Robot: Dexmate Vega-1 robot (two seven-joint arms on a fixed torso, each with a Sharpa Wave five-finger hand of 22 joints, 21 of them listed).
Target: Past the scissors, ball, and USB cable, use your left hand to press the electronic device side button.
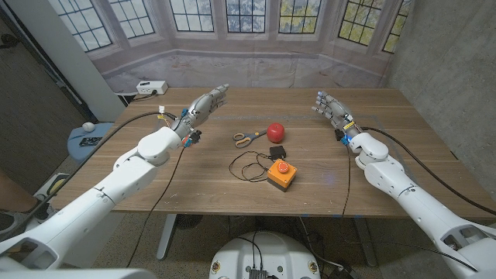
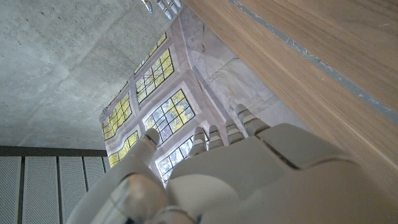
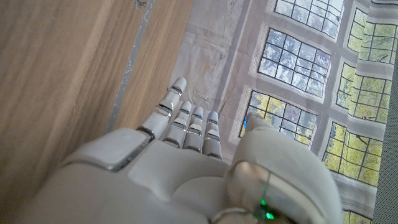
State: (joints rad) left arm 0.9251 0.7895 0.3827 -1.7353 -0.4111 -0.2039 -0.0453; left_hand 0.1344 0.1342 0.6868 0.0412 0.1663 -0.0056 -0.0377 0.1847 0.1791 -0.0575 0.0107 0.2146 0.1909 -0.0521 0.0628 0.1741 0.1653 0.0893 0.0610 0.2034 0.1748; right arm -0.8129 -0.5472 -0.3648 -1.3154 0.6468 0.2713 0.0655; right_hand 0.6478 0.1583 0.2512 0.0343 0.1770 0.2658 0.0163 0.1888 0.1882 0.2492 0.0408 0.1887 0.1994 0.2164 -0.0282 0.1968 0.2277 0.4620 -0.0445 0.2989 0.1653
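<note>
Device (image 1: 282,174), an orange box with a red button, sits near the bench (image 1: 387,182) front edge, just beside the cable (image 1: 252,165). It lies well right of and nearer the robot than the left robot hand (image 1: 208,104), which hovers empty, fingers extended.

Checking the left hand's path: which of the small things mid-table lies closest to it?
The orange-handled scissors. They lie leftmost in the cluster, on the left hand's side; the red ball and orange button box sit further right.
</note>
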